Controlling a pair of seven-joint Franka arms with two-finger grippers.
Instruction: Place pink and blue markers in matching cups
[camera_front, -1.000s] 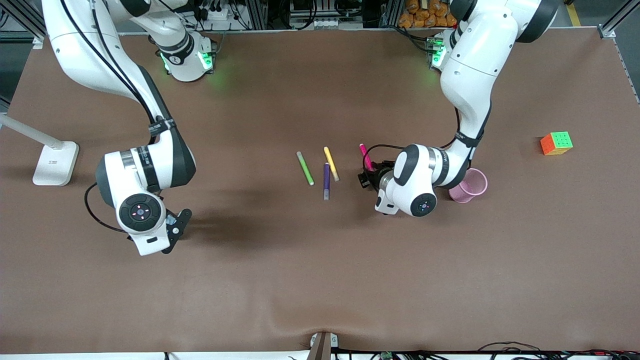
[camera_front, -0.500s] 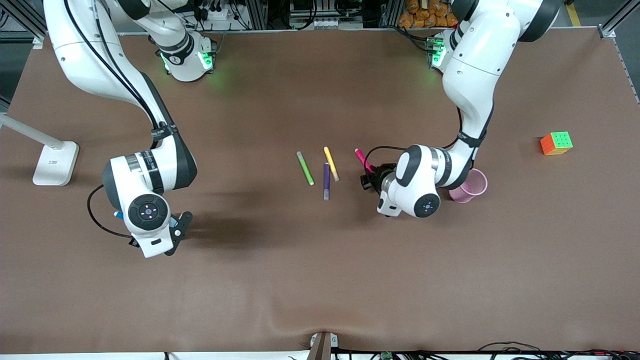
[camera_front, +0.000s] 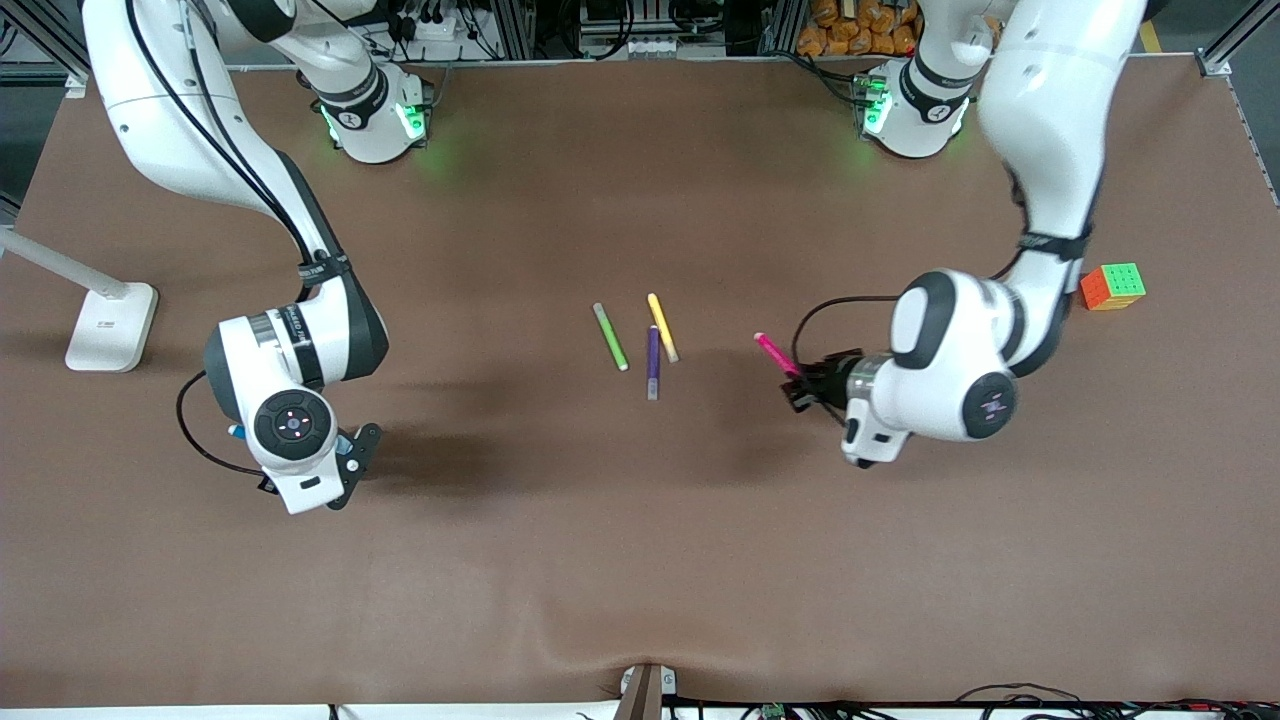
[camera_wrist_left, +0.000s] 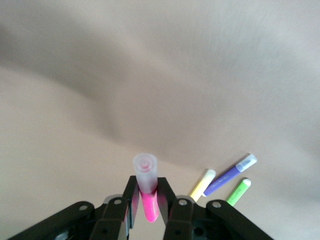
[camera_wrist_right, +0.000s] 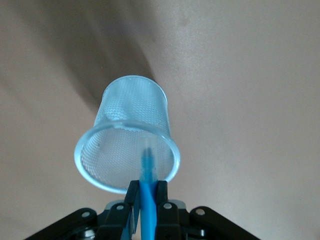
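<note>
My left gripper (camera_front: 803, 386) is shut on the pink marker (camera_front: 772, 351) and holds it tilted above the table, beside the loose markers. In the left wrist view the marker (camera_wrist_left: 149, 206) stands between the fingers with its pale cap (camera_wrist_left: 145, 171) pointing away. The pink cup is hidden under the left arm. My right gripper (camera_wrist_right: 146, 194) is shut on the blue marker (camera_wrist_right: 148, 186), whose end hangs over the open mouth of the pale blue mesh cup (camera_wrist_right: 131, 131). In the front view only a bit of the blue marker (camera_front: 236, 432) shows beside the right wrist; the blue cup is hidden there.
Green (camera_front: 610, 337), yellow (camera_front: 662, 327) and dark purple (camera_front: 653, 362) markers lie together mid-table. A colour cube (camera_front: 1112, 286) sits toward the left arm's end. A white lamp base (camera_front: 110, 325) stands at the right arm's end.
The left arm has lifted the pink marker off the table and swung toward its own end of the table, now covering the pink cup. The right arm has shifted only slightly.
</note>
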